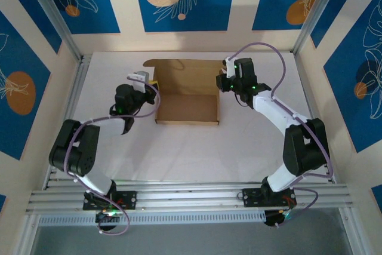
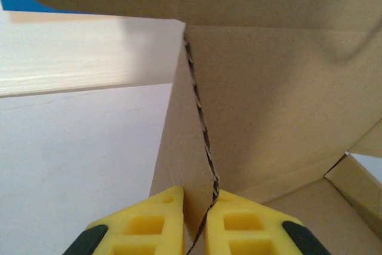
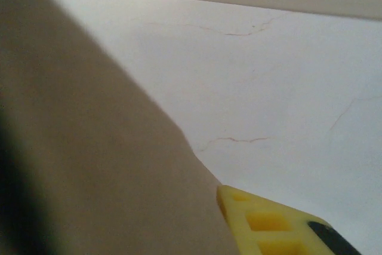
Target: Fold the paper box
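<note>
Bright even light, soft shadows — paper box [image 3: 89,165] blurred close-up, dark edge

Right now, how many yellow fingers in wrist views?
3. Two fingers of the left gripper pinch the paper box wall; one finger of the right gripper, partner possibly hidden.

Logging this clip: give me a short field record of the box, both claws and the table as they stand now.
box: brown cardboard, partly folded into a shallow tray, lid flap not closed over it
left claw: shut on the box's left wall, yellow fingers pinching its edge
right claw: at the box's right wall; one yellow finger beside cardboard, grip unclear
table: white, box near its middle
</note>
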Controlling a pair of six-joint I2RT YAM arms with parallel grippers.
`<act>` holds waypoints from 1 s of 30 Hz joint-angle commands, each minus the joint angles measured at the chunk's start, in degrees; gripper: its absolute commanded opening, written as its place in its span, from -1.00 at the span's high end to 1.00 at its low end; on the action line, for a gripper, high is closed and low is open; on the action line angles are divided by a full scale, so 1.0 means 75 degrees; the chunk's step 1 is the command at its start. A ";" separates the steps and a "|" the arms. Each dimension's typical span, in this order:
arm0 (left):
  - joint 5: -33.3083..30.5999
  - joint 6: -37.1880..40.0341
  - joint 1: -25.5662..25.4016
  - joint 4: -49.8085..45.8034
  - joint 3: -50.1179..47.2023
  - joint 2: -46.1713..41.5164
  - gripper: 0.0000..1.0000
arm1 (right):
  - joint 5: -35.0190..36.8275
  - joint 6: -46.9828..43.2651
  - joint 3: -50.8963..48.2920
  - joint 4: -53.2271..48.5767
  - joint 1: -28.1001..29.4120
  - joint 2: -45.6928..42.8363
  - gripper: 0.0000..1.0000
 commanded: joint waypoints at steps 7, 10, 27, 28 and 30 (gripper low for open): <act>-0.0042 -0.0609 -0.0586 0.0565 -0.0620 -0.0560 0.74 | -0.0045 0.2156 -0.0893 0.0748 0.0702 -0.0401 0.39; -0.0176 -0.0583 -0.0750 0.0640 -0.0781 -0.0671 0.73 | -0.0019 0.2366 -0.1356 0.1360 0.0792 -0.0473 0.38; -0.1541 -0.0722 -0.1352 0.1037 -0.2077 -0.1518 0.65 | 0.1568 0.3266 -0.3817 0.3618 0.1909 -0.1866 0.36; -0.1606 -0.0722 -0.1446 0.1085 -0.2152 -0.1531 0.65 | 0.1648 0.3384 -0.3943 0.3759 0.1976 -0.1892 0.36; -0.1731 -0.0722 -0.1587 0.1183 -0.2252 -0.1522 0.64 | 0.1616 0.3590 -0.4086 0.4011 0.2033 -0.1859 0.36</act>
